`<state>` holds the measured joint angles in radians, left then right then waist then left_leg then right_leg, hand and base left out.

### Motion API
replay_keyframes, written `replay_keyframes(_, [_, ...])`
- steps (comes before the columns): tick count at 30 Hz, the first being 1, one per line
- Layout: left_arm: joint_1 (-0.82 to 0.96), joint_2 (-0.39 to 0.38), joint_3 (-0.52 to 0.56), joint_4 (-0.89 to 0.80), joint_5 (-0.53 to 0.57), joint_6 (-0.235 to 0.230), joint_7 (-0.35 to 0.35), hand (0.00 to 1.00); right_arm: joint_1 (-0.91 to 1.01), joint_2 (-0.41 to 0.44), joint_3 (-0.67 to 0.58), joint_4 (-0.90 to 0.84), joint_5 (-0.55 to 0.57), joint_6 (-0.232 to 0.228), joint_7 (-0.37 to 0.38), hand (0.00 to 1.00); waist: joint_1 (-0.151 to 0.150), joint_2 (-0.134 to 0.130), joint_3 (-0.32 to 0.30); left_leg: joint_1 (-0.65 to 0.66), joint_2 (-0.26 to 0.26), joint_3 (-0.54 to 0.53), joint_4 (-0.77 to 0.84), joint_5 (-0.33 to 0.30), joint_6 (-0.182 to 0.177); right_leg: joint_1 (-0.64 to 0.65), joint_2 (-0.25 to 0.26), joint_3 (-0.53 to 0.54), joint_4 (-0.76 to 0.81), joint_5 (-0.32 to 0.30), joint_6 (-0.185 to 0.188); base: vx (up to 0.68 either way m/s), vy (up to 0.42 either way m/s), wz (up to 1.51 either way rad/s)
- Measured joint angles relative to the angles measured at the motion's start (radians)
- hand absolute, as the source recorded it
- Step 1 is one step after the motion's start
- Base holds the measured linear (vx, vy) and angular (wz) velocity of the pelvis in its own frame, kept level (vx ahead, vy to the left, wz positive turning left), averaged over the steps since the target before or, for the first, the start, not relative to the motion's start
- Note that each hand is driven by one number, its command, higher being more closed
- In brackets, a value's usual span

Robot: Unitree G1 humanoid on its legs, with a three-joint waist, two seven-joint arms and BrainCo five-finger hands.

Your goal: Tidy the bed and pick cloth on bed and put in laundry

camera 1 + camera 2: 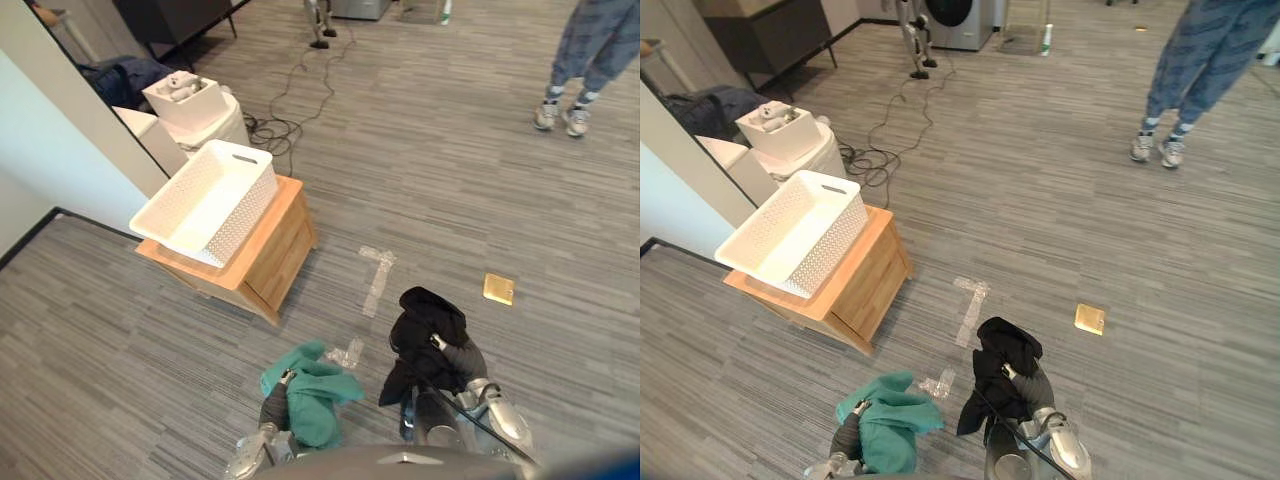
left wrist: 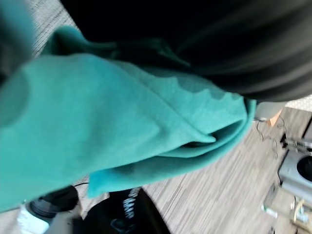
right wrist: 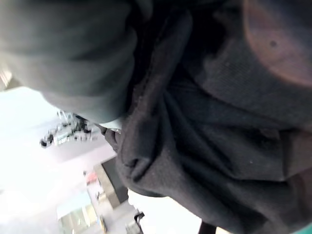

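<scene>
L hand (image 1: 274, 405) low by body, thumb pinching teal cloth (image 1: 318, 398), which is bunched over the fingers. R hand (image 1: 462, 356) grips black cloth (image 1: 425, 318) likewise. Both cloths well apart from basket (image 1: 247, 213) on stand (image 1: 277, 256).

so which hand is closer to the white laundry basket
Left. The left hand, gripping a teal cloth, is back and slightly right of the white laundry basket; the right hand, gripping a black cloth, is much farther right.
</scene>
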<state>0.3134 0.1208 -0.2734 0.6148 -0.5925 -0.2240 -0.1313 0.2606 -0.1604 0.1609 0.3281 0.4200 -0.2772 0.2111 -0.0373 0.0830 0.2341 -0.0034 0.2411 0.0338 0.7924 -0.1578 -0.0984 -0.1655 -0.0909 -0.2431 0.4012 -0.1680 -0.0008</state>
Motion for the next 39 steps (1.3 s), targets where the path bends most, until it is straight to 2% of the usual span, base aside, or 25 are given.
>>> replay_keyframes(2, [0.001, 0.004, 0.007, -0.018, -0.008, -0.007, -0.013, 1.0, 0.011, -0.007, 0.008, -0.015, -0.003, 0.006, 0.001, 1.0, 0.005, 0.001, 0.003, -0.114, 0.032, 0.029, 0.233, -0.023, 0.021, 0.113, 0.02, -0.028, -0.079, -0.005, -0.02, 0.36, -0.123, 0.41])
replay_keyframes(4, [0.001, 0.005, 0.012, -0.038, -0.02, -0.003, -0.017, 1.0, 0.01, -0.008, 0.004, -0.021, -0.005, 0.013, 0.007, 1.0, 0.024, -0.003, 0.004, -0.164, 0.023, 0.11, 0.256, -0.055, 0.04, 0.199, 0.02, -0.035, -0.141, -0.01, -0.028, 0.43, -0.079, 0.08])
replay_keyframes(7, [0.0, 0.005, 0.01, -0.052, -0.045, 0.005, -0.022, 1.0, 0.009, -0.007, -0.002, -0.027, -0.012, 0.016, 0.024, 1.0, 0.03, -0.004, 0.003, -0.19, -0.022, 0.272, -0.037, -0.076, 0.06, 0.285, 0.012, -0.055, -0.215, -0.011, -0.023, 0.38, 0.051, 0.03])
replay_keyframes(8, [-0.001, 0.002, 0.008, -0.052, -0.054, 0.01, -0.021, 1.0, 0.009, -0.008, -0.004, -0.028, -0.013, 0.016, 0.025, 1.0, 0.027, 0.001, 0.0, -0.183, -0.042, 0.367, -0.224, -0.032, 0.075, 0.307, 0.006, -0.076, -0.221, -0.019, 0.0, 0.41, 0.122, 0.48])
replay_keyframes(9, [-0.011, -0.006, 0.006, -0.05, -0.056, 0.019, -0.014, 1.0, 0.012, -0.007, -0.017, -0.029, -0.014, 0.02, 0.024, 1.0, 0.019, 0.007, -0.006, -0.157, -0.06, 0.479, -0.374, 0.051, 0.151, 0.328, 0.004, -0.102, -0.21, -0.043, 0.032, 0.5, 0.162, 0.64])
replay_keyframes(10, [-0.014, -0.01, 0.007, -0.056, -0.054, 0.022, -0.013, 1.0, 0.012, 0.0, -0.027, -0.028, -0.016, 0.025, 0.022, 1.0, 0.019, -0.007, -0.011, -0.128, -0.081, 0.502, -0.417, 0.049, 0.167, 0.333, -0.008, -0.109, -0.208, -0.048, 0.04, 0.42, 0.134, 0.65])
replay_keyframes(12, [-0.012, 0.011, 0.02, -0.09, -0.064, 0.015, 0.009, 1.0, 0.012, 0.006, -0.031, -0.053, -0.034, 0.025, 0.021, 1.0, 0.032, -0.059, -0.022, -0.117, -0.151, 0.558, -0.495, 0.077, 0.207, 0.358, -0.048, -0.161, -0.259, -0.038, 0.059, 0.37, 0.107, 0.63])
replay_keyframes(15, [-0.013, 0.007, 0.019, -0.093, -0.065, 0.0, 0.03, 1.0, -0.02, 0.003, -0.026, -0.063, -0.034, 0.025, 0.015, 1.0, 0.045, -0.073, -0.019, -0.076, -0.18, 0.593, -0.493, 0.052, 0.242, 0.429, -0.067, -0.189, -0.288, -0.031, 0.073, 0.27, 0.067, 0.47])
replay_keyframes(18, [-0.013, 0.003, 0.014, -0.101, -0.06, -0.009, 0.028, 1.0, -0.034, 0.005, -0.013, -0.077, -0.034, 0.021, -0.002, 1.0, 0.056, -0.085, -0.017, -0.054, -0.193, 0.587, -0.484, 0.004, 0.23, 0.435, -0.095, -0.212, -0.18, -0.059, 0.148, 0.16, 0.06, 0.51])
replay_keyframes(19, [-0.011, 0.004, -0.002, -0.101, -0.045, -0.007, 0.026, 1.0, -0.027, 0.0, -0.013, -0.074, -0.034, 0.02, -0.027, 1.0, 0.052, -0.084, -0.024, -0.022, -0.215, 0.556, -0.512, -0.046, 0.225, 0.375, -0.142, -0.211, 0.048, -0.1, 0.172, 0.14, 0.09, 0.91])
replay_keyframes(20, [-0.009, 0.008, -0.001, -0.102, -0.042, -0.005, 0.025, 1.0, -0.025, 0.001, -0.013, -0.07, -0.035, 0.02, -0.038, 1.0, 0.051, -0.095, -0.031, -0.009, -0.233, 0.539, -0.533, -0.055, 0.226, 0.334, -0.172, -0.204, 0.167, -0.105, 0.161, 0.21, 0.086, 1.08])
replay_keyframes(21, [-0.003, 0.028, 0.008, -0.128, -0.033, -0.004, 0.025, 1.0, -0.025, 0.004, -0.012, -0.069, -0.045, 0.02, -0.055, 1.0, 0.052, -0.12, -0.036, 0.014, -0.272, 0.505, -0.557, -0.053, 0.232, 0.262, -0.224, -0.172, 0.343, -0.079, 0.131, 0.26, -0.014, 1.2])
replay_keyframes(22, [-0.002, 0.043, 0.015, -0.131, -0.02, -0.004, 0.026, 1.0, -0.026, 0.014, -0.013, -0.063, -0.053, 0.02, -0.067, 1.0, 0.045, -0.155, -0.025, 0.052, -0.304, 0.444, -0.569, -0.058, 0.243, 0.181, -0.253, -0.089, 0.538, -0.091, 0.109, 0.31, -0.031, 1.25])
replay_keyframes(23, [-0.001, 0.048, 0.02, -0.128, -0.02, -0.001, 0.027, 1.0, -0.024, 0.02, -0.014, -0.06, -0.053, 0.02, -0.07, 1.0, 0.043, -0.157, -0.023, 0.064, -0.306, 0.413, -0.567, -0.062, 0.244, 0.159, -0.246, -0.067, 0.565, -0.116, 0.102, 0.31, -0.078, 1.5])
replay_keyframes(24, [0.005, 0.056, 0.019, -0.128, -0.02, 0.004, 0.028, 1.0, -0.022, 0.027, -0.014, -0.06, -0.053, 0.02, -0.077, 1.0, 0.035, -0.15, -0.021, 0.092, -0.3, 0.351, -0.572, -0.064, 0.237, 0.118, -0.218, -0.033, 0.575, -0.147, 0.074, 0.25, -0.095, 1.25])
replay_keyframes(26, [0.005, 0.059, 0.019, -0.128, -0.017, 0.009, 0.026, 1.0, -0.021, 0.03, -0.013, -0.061, -0.053, 0.017, -0.08, 1.0, 0.02, -0.139, -0.019, 0.136, -0.293, 0.27, -0.602, -0.06, 0.228, 0.059, -0.189, -0.014, 0.522, -0.165, 0.064, 0.24, -0.108, 1.44])
replay_keyframes(28, [0.004, 0.064, 0.019, -0.129, -0.014, 0.033, 0.021, 1.0, -0.021, 0.03, -0.014, -0.068, -0.057, 0.014, -0.093, 1.0, 0.019, -0.135, -0.02, 0.168, -0.285, 0.187, -0.626, -0.053, 0.209, 0.006, -0.164, 0.011, 0.398, -0.163, 0.067, 0.23, -0.149, 1.35])
replay_keyframes(29, [0.002, 0.07, 0.019, -0.129, -0.01, 0.053, 0.017, 1.0, -0.022, 0.03, -0.014, -0.084, -0.065, 0.013, -0.102, 1.0, 0.019, -0.133, -0.024, 0.178, -0.27, 0.127, -0.635, -0.053, 0.195, -0.021, -0.125, 0.053, 0.272, -0.144, 0.084, 0.32, -0.252, 1.39])
replay_keyframes(31, [-0.003, 0.08, 0.018, -0.129, 0.01, 0.075, 0.003, 1.0, -0.023, 0.03, -0.016, -0.119, -0.069, 0.011, -0.119, 1.0, 0.009, -0.13, -0.026, 0.185, -0.244, 0.038, -0.638, -0.057, 0.166, -0.042, -0.066, 0.144, 0.065, -0.067, 0.097, 0.34, -0.293, 1.44])
replay_keyframes(32, [-0.001, 0.087, 0.019, -0.129, 0.035, 0.09, -0.004, 1.0, -0.029, 0.032, -0.017, -0.126, -0.069, 0.008, -0.132, 1.0, 0.0, -0.134, -0.027, 0.193, -0.232, -0.014, -0.645, -0.058, 0.143, -0.029, -0.043, 0.21, -0.098, 0.01, 0.11, 0.36, -0.344, 1.38])
replay_keyframes(33, [0.004, 0.099, 0.02, -0.131, 0.055, 0.097, -0.017, 1.0, -0.028, 0.039, -0.019, -0.138, -0.069, 0.007, -0.145, 1.0, 0.0, -0.158, -0.035, 0.199, -0.243, -0.054, -0.646, -0.068, 0.118, -0.008, -0.048, 0.265, -0.246, 0.073, 0.151, 0.38, -0.365, 1.27])
replay_keyframes(34, [0.007, 0.111, 0.019, -0.13, 0.066, 0.105, -0.019, 1.0, -0.029, 0.043, -0.023, -0.139, -0.069, 0.007, -0.149, 1.0, 0.0, -0.18, -0.036, 0.207, -0.247, -0.068, -0.643, -0.08, 0.1, 0.006, -0.059, 0.277, -0.26, 0.148, 0.163, 0.35, -0.366, 1.05])
replay_keyframes(35, [0.01, 0.106, 0.01, -0.129, 0.081, 0.119, -0.024, 1.0, -0.029, 0.052, -0.035, -0.138, -0.069, 0.007, -0.164, 1.0, 0.003, -0.166, -0.031, 0.224, -0.231, -0.058, -0.635, -0.095, 0.075, 0.029, -0.048, 0.271, -0.245, 0.229, 0.135, 0.26, -0.277, 0.87])
replay_keyframes(37, [0.028, 0.072, 0.006, -0.135, 0.107, 0.12, -0.037, 1.0, -0.042, 0.038, -0.044, -0.138, -0.07, 0.005, -0.188, 1.0, 0.007, -0.112, -0.02, 0.249, -0.17, -0.024, -0.65, -0.105, 0.05, 0.037, -0.013, 0.228, -0.183, 0.182, 0.083, 0.28, -0.286, 0.59])
replay_keyframes(39, [0.044, 0.059, 0.005, -0.136, 0.115, 0.117, -0.05, 1.0, -0.062, 0.039, -0.038, -0.143, -0.077, -0.002, -0.218, 1.0, 0.005, -0.09, -0.024, 0.258, -0.136, 0.014, -0.655, -0.106, 0.034, 0.038, 0.0, 0.193, -0.133, 0.132, 0.068, 0.19, -0.184, 0.37])
